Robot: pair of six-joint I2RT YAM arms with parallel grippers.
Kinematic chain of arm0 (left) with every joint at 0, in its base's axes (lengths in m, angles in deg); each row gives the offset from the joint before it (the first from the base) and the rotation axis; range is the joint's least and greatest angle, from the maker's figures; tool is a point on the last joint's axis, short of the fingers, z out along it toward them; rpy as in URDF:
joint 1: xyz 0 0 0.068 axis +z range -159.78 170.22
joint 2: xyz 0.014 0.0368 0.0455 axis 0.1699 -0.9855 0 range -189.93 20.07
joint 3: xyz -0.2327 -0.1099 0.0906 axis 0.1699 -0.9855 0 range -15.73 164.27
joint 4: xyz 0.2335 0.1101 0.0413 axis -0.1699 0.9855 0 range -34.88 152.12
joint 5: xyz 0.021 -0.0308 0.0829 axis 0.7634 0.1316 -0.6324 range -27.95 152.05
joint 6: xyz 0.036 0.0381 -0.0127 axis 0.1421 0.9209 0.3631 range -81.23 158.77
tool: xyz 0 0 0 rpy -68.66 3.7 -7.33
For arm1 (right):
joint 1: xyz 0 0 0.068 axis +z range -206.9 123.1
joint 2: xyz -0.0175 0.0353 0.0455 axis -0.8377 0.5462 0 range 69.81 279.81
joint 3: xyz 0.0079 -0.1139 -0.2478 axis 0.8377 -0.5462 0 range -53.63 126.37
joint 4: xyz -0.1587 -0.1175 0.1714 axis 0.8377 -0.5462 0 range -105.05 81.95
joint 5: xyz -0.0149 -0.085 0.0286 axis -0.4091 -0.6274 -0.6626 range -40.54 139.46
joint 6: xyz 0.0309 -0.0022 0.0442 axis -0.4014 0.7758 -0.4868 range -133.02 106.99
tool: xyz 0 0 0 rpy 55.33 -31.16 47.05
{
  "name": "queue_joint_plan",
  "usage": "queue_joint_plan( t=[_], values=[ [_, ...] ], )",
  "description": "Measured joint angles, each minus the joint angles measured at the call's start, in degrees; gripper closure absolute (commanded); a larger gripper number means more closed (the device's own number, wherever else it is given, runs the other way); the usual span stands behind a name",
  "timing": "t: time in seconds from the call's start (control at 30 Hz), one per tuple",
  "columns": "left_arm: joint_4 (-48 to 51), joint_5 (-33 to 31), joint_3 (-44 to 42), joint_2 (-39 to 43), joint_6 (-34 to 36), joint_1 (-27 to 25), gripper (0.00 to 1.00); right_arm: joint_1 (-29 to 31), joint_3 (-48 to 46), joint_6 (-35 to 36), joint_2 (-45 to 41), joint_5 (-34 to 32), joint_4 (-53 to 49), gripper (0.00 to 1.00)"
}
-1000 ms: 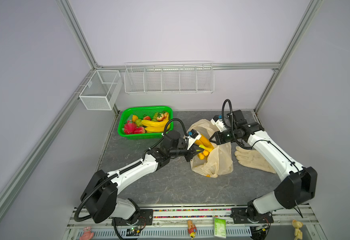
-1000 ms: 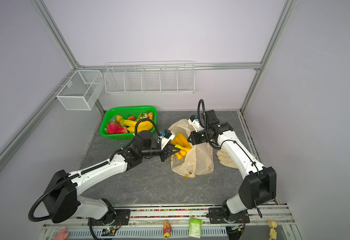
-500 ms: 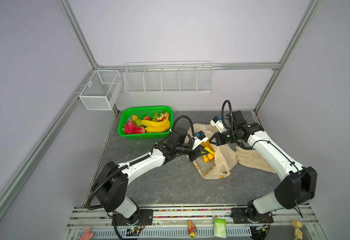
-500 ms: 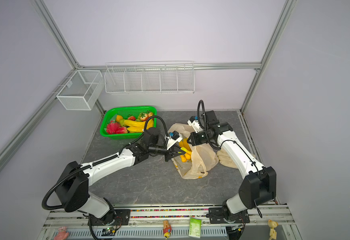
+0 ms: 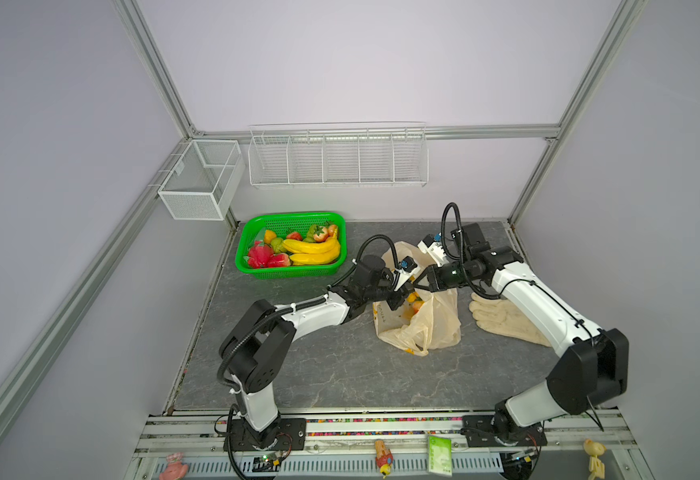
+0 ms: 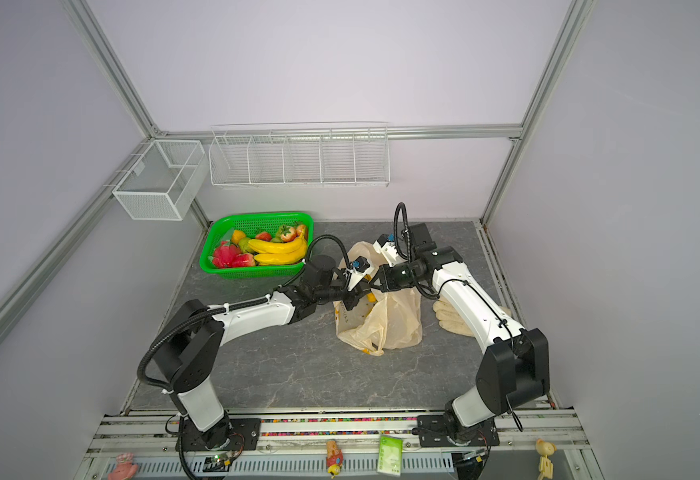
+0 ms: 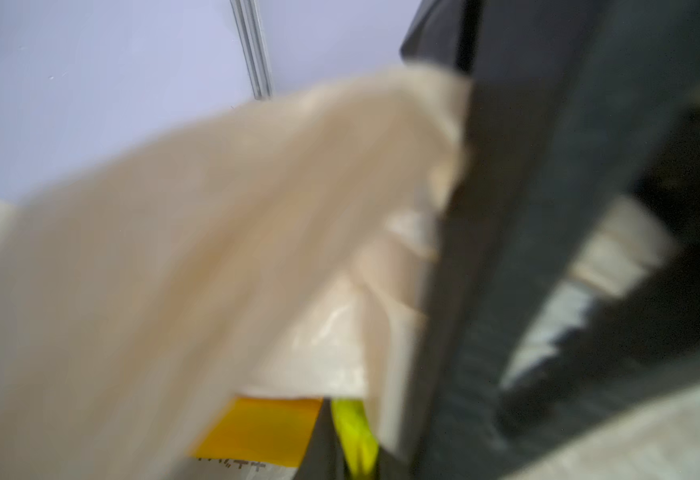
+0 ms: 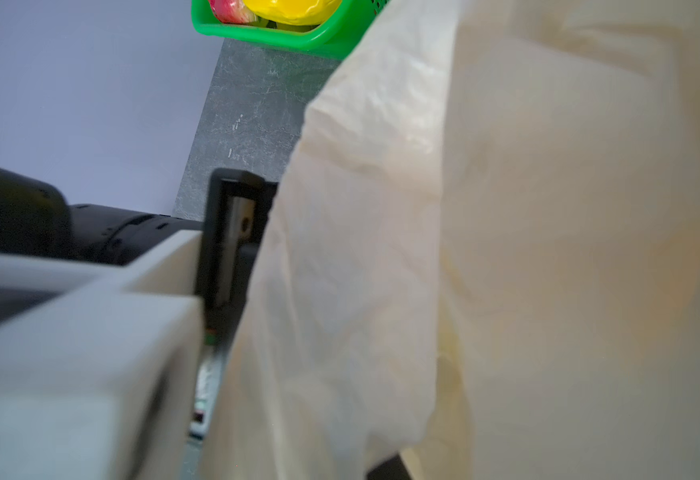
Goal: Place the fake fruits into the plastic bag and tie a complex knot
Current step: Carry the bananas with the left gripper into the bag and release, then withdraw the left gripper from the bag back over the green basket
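Note:
The cream plastic bag (image 5: 435,328) (image 6: 398,328) stands open mid-table. My right gripper (image 5: 419,283) (image 6: 375,284) is shut on its raised rim. My left gripper (image 5: 398,301) (image 6: 354,299) reaches into the mouth, shut on the yellow-green stem of a banana bunch (image 7: 356,432); orange-yellow fruit (image 5: 412,297) shows beside it inside the bag. Bag film (image 7: 173,249) (image 8: 506,249) fills both wrist views and hides the right jaws. More fake fruits lie in the green basket (image 5: 290,272) (image 6: 252,272): bananas (image 5: 313,251), a dragon fruit (image 5: 259,255), strawberries. The knot is out of view.
A cream rubber glove (image 5: 502,324) (image 6: 452,320) lies right of the bag, partly under my right arm. Two white wire racks (image 5: 337,160) (image 5: 200,183) hang on the back and left walls. The two grippers are almost touching over the bag mouth.
My left gripper carried the banana bunch from above the bag mouth down into the bag, the arm stretching rightward. The right gripper kept hold of the rim; the bag sagged slightly.

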Motion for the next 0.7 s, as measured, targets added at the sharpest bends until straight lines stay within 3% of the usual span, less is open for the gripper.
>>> queue_joint_plan(
  t=[0.2,0.47,0.7],
  values=[
    [-7.9,-1.0,-1.0,-5.0,-3.1,0.0,0.69,-0.8,0.0,-1.4,0.3,0.0,1.5,0.94],
    [-13.2,-1.7,-6.2,-2.3,-6.4,0.0,0.25,-1.9,-0.4,-1.8,0.3,-2.9,1.7,0.93],
    [-11.5,-2.1,-10.6,6.2,-8.1,0.0,0.17,-2.6,-0.7,-2.2,0.2,-5.9,2.0,0.94]
  ],
)
